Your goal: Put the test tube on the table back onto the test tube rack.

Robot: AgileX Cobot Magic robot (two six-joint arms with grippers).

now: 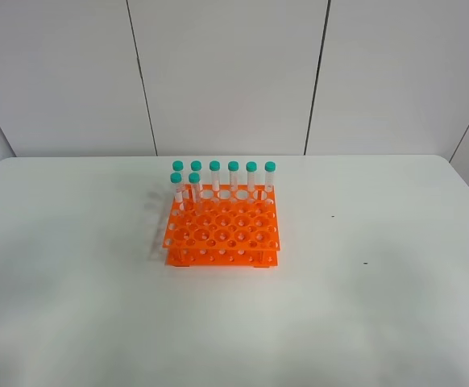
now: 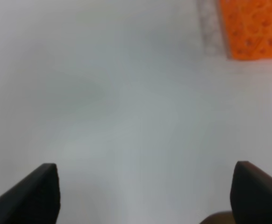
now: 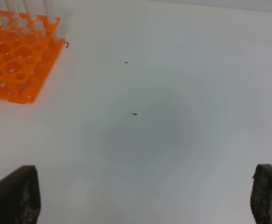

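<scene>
Eight teal-capped clear plastic tubes [image 1: 214, 179] are seen upright in the orange plastic grid rack [image 1: 222, 235] at frame centre; none is seen lying on the white table [image 1: 379, 306]. Left fingers [image 2: 47, 191] and right fingers [image 3: 24, 193] are spread apart, empty.

Left wrist view blurred throughout; test tube rack [image 2: 253, 28] cut off by frame edge, only 1 corner visible, holes soft. Left gripper [image 2: 145, 191]: only 2 dark fingertips [image 2: 33, 196] in frame, rest cut off. Right gripper [image 3: 145, 191]: same, 2 fingertips [image 3: 14, 196] only. Right wrist view: rack [image 3: 19, 60] cropped at edge; tubes [image 3: 33, 7] cut off above, caps unseen. Exterior high view: graduation marks on tubes [image 1: 233, 179] too small to read; table [image 1: 396, 306] edges cropped; neither arm in frame.
</scene>
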